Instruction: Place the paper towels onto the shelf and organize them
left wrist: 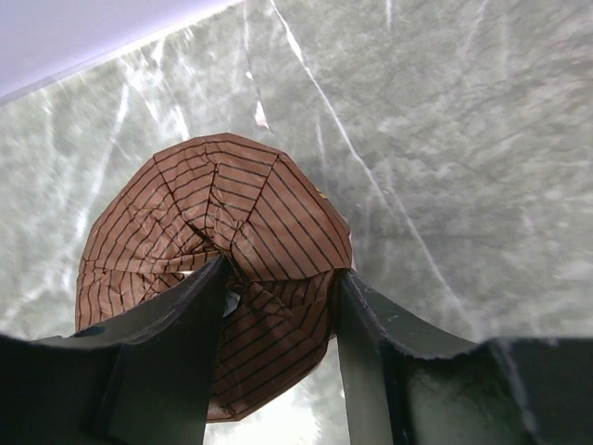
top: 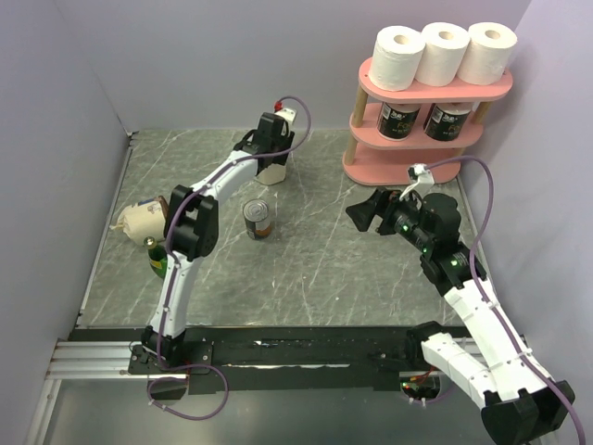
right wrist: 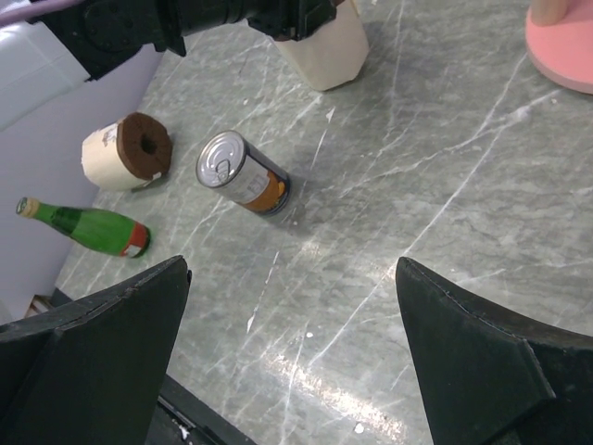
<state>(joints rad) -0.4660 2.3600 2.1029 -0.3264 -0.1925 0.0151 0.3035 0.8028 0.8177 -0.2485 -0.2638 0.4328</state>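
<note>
Left wrist view: left gripper (left wrist: 278, 278) clamps wrapped roll (left wrist: 250, 204) at its top, should lift straight up before swinging to shelf (top: 371, 171); right gripper (right wrist: 292, 269) hangs wide open, empty.

The shelf (top: 486, 91) has its top board (top: 371, 82) filled by three white rolls (top: 443, 54) and its middle board (top: 366, 116) by two black-printed rolls (top: 422, 121); only the bottom board (top: 375, 170) is bare. The marble table (top: 324, 273) lies open between the upright can (top: 258, 221) and the shelf, where the wide-open right gripper (top: 366, 211) hangs. The left arm (top: 208, 190) bars the diagonal from near left to far middle, with the left gripper (top: 274, 158) clamped on a cream roll (top: 272, 172). A lying roll (top: 139, 222) and a green bottle (top: 157, 258) crowd the strip by the left wall (top: 56, 204)
</note>
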